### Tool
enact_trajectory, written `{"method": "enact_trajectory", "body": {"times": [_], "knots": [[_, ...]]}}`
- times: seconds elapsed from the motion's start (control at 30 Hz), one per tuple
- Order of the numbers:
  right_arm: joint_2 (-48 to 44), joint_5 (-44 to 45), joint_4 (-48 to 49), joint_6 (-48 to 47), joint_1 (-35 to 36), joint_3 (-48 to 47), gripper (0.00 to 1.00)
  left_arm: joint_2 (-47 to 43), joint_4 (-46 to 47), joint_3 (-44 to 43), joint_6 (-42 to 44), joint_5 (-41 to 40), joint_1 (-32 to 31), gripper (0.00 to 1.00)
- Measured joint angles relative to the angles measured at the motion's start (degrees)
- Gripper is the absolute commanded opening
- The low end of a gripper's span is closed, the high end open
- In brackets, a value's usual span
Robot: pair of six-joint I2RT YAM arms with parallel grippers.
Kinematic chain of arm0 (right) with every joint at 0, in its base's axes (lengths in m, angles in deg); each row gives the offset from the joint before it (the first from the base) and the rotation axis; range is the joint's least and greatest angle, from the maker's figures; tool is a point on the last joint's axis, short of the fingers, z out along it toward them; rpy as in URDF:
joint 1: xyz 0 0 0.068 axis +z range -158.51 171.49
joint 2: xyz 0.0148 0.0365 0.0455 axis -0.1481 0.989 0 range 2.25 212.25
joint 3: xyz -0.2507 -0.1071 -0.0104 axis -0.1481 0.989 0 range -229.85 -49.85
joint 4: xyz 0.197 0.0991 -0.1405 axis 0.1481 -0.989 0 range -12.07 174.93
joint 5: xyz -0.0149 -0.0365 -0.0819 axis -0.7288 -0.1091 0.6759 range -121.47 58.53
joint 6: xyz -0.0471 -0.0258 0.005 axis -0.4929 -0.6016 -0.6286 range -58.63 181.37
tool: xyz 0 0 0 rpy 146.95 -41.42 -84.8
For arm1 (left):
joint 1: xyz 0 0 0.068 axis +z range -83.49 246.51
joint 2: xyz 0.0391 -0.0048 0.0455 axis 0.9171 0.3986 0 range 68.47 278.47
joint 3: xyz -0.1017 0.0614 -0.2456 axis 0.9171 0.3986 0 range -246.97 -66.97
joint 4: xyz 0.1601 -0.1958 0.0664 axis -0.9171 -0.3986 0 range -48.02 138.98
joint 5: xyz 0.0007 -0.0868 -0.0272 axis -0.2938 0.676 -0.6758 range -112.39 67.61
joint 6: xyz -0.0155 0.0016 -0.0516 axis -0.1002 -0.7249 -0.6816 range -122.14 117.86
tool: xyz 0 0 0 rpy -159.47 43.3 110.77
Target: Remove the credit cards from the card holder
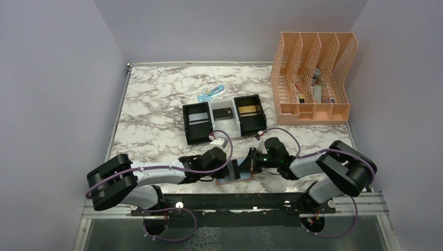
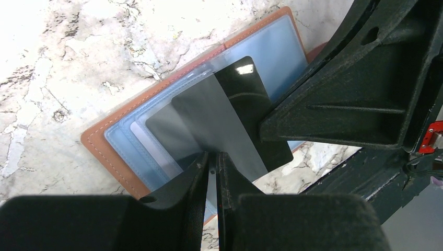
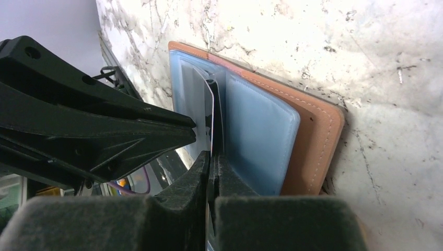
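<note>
Right gripper [image 3: 211,162] is clamping the dark card [image 2: 245,94] edge-on. Left gripper [image 2: 214,164] is pinching a clear sleeve [image 2: 219,128] of the card holder [image 2: 99,144], jaws nearly touching.

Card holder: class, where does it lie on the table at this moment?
In the top view the card holder lies open at the table's near edge, between the left gripper and right gripper, just nearer than the black-and-white tray.

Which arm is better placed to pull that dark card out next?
Probably right: the right gripper clamps the bare end of the dark card, while the left gripper pinches its sleeve-covered part.
</note>
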Motion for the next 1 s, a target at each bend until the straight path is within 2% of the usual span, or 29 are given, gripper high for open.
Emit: {"method": "enact_trajectory", "body": {"times": [0.17,0.37,0.83,1.0], "knots": [[-1.38,0.46,-2.21,-0.87,-0.15,-0.11,0.01,-0.02,-0.02,0.00,0.11,-0.02,0.00,0.15],[-7.85,1.46,-6.62,-2.91,-0.59,0.81,0.01,-0.81,-0.76,0.04,0.09,-0.15,0.00,0.16],[-24.85,6.40,-18.93,-8.52,-0.76,0.94,0.01,-4.79,-6.51,0.26,1.18,-1.62,0.00,0.28],[-26.38,6.64,-20.76,-10.67,-0.76,0.59,0.01,-6.14,-9.55,-0.70,2.69,-2.80,0.00,0.35]]}}
